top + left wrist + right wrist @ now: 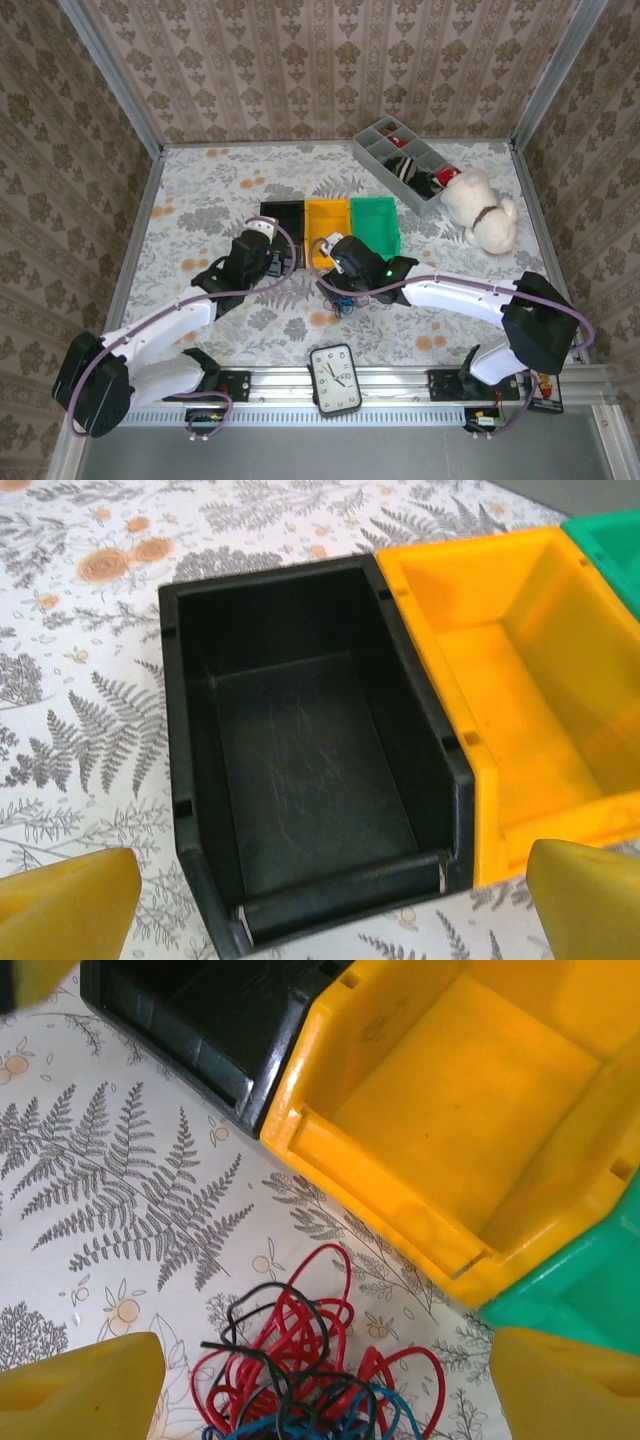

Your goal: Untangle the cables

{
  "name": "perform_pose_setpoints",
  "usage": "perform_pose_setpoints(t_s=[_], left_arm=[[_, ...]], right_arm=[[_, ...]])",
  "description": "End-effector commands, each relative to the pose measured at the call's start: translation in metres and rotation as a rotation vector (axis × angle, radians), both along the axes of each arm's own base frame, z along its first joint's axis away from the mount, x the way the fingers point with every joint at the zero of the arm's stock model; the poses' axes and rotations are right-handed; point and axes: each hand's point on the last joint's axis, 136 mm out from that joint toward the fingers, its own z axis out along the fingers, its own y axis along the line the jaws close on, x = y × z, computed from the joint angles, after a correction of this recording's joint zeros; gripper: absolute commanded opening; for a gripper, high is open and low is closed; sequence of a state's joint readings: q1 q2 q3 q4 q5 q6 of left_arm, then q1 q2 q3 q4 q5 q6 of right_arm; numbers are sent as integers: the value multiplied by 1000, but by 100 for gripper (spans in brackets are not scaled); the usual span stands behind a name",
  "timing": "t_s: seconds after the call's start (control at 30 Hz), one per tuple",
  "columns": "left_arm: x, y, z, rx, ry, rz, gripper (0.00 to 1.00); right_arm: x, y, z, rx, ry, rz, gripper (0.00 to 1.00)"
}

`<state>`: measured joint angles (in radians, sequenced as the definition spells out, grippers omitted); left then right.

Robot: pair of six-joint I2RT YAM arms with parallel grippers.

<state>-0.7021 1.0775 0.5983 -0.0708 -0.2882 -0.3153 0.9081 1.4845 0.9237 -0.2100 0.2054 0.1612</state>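
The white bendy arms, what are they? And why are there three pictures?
These are two white robot arms, the left arm and the right arm. Each ends in a pincer with two yellow fingers. The wide picture looks down from above; the other two come from small cameras on the wrists. On the flowery table lie a tangle of thin red, blue and black cables, a black plastic bin, a yellow plastic bin and a green plastic bin side by side, a grey divided tray and a white plush dog. A black-framed clock sits between the arms' bases. The left pincer hangs open over the empty black bin. The right pincer is open with a finger either side of the cables. Nothing is held.
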Motion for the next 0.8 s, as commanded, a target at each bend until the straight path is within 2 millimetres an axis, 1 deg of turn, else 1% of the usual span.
perform_pose_setpoints(t_s=[0.0, 0.07, 0.2, 0.27, 0.4, 0.5, 0.57, 0.67, 0.77], left_arm=[[-22, 1, -22, 57, 84, -48, 100], [-27, -7, -26, 63, 106, -96, 100], [-40, -34, -25, 57, 138, -251, 100], [-46, -43, -26, 73, 161, -320, 100], [-60, -66, -25, 75, 207, -473, 100], [-68, -78, -24, 98, 226, -562, 100], [-72, -86, -25, 112, 242, -615, 100], [-78, -96, -28, 123, 275, -678, 100], [-77, -106, -30, 118, 288, -699, 95]], right_arm=[[2, -2, 4, 18, 17, -40, 85], [5, -7, 3, 38, 34, -69, 84], [6, -19, -2, 38, 73, -107, 80], [5, -25, -4, 62, 108, -117, 77], [1, -37, -13, 170, 242, -120, 65], [-4, -43, -17, 207, 305, -98, 59], [-7, -46, -20, 223, 339, -94, 55], [-11, -44, -23, 253, 378, -80, 52], [-14, -41, -26, 277, 403, -73, 50]])
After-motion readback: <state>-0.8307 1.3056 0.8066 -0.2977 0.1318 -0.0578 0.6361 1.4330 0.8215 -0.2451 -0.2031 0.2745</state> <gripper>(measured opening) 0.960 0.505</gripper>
